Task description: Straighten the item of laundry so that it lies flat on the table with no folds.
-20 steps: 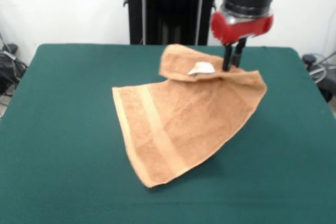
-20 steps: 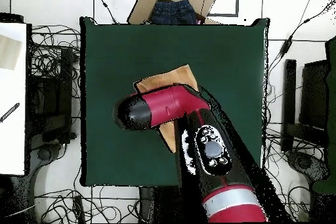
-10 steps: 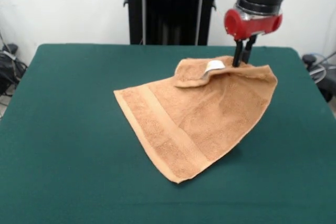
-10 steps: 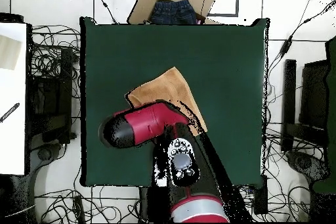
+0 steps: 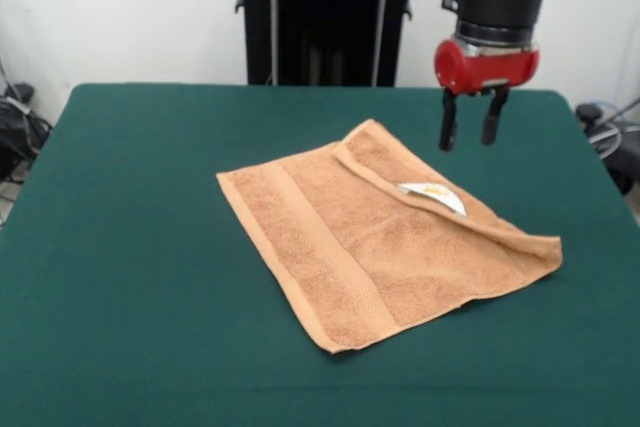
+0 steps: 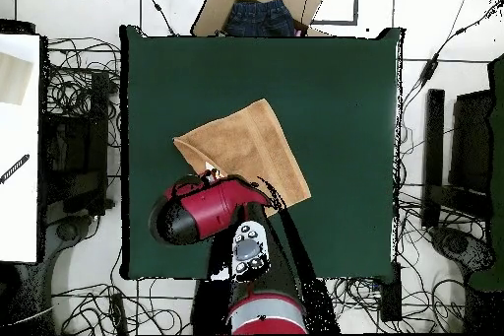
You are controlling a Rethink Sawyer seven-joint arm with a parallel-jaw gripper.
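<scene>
The light orange-brown terry towel (image 5: 380,232) lies on the dark green table (image 5: 130,247), right of centre in the front view. Its far right edge is folded over in a narrow strip, with the small white tag (image 5: 433,193) showing at the fold. A woven border band runs along its left side. My gripper (image 5: 468,119) hangs open and empty well above the table, beyond the towel's folded edge, clear of the cloth. In the overhead view the towel (image 6: 246,145) shows mid-table, with the red arm (image 6: 202,209) covering its lower edge.
The black pedestal (image 5: 325,12) stands behind the table's far edge. A cardboard box with dark clothing (image 6: 261,9) sits beyond the table's top edge in the overhead view. Cables lie on the floor around the table.
My gripper has let go of the towel's corner and moved lower. The towel has dropped and now lies mostly spread, with only a narrow fold along its far right edge.
</scene>
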